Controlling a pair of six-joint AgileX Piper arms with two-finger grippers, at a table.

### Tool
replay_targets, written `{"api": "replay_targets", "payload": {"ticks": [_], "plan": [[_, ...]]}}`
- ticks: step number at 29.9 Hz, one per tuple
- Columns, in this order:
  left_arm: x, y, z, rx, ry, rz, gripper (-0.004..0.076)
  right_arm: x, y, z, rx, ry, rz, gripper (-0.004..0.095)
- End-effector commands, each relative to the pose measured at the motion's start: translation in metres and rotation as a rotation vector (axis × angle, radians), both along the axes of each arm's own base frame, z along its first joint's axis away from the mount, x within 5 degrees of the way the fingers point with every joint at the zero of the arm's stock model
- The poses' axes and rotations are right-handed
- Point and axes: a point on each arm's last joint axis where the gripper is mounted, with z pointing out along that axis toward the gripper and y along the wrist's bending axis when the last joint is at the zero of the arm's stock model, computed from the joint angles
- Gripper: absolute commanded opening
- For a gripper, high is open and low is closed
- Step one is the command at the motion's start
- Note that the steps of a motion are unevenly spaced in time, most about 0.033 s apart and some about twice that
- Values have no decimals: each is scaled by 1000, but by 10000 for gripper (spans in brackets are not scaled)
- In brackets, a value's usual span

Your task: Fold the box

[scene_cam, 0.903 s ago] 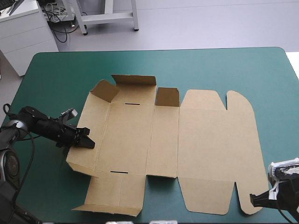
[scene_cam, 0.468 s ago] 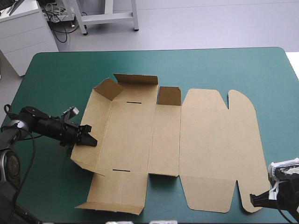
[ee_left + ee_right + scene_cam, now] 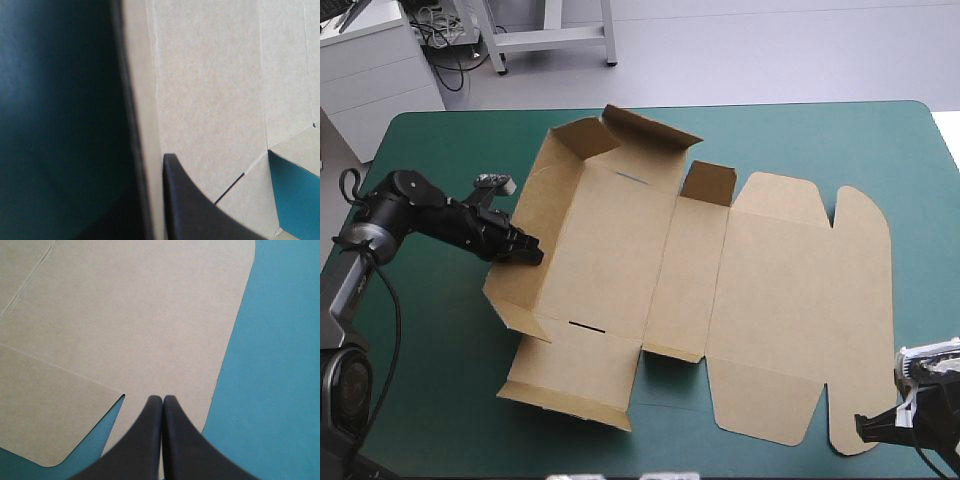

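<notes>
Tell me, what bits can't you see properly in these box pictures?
- Left wrist view: the left gripper shows one black finger. The other is hidden behind the box wall it holds.
- High view: the right gripper is small in the corner, its arm cut off by the edge.
- Right wrist view: the bit of board behind its shut tips. The fingers cover that spot.

Teal-green covered table [image 3: 820, 150] on a pale grey floor [image 3: 770, 50]; beyond its far edge, a white drawer cabinet [image 3: 375, 75] at left, a grey metal frame [image 3: 548, 40] beside it.
</notes>
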Motion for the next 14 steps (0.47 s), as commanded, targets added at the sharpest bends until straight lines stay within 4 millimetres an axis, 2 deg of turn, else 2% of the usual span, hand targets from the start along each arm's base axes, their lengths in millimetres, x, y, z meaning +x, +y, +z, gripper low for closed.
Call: {"api": "replay_targets", "payload": {"ticks": [1, 7, 11, 14], "plan": [[-11, -24, 62, 46, -144, -118, -32, 4, 0, 11, 0, -82, -1, -23], [-14, -56, 123, 215, -389, -205, -32, 5, 0, 12, 0, -90, -1, -23], [-21, -74, 152, 309, -538, -250, -32, 5, 0, 12, 1, -97, -1, -23], [-23, -87, 164, 371, -650, -270, -32, 5, 0, 13, -4, -100, -3, -23]]}}
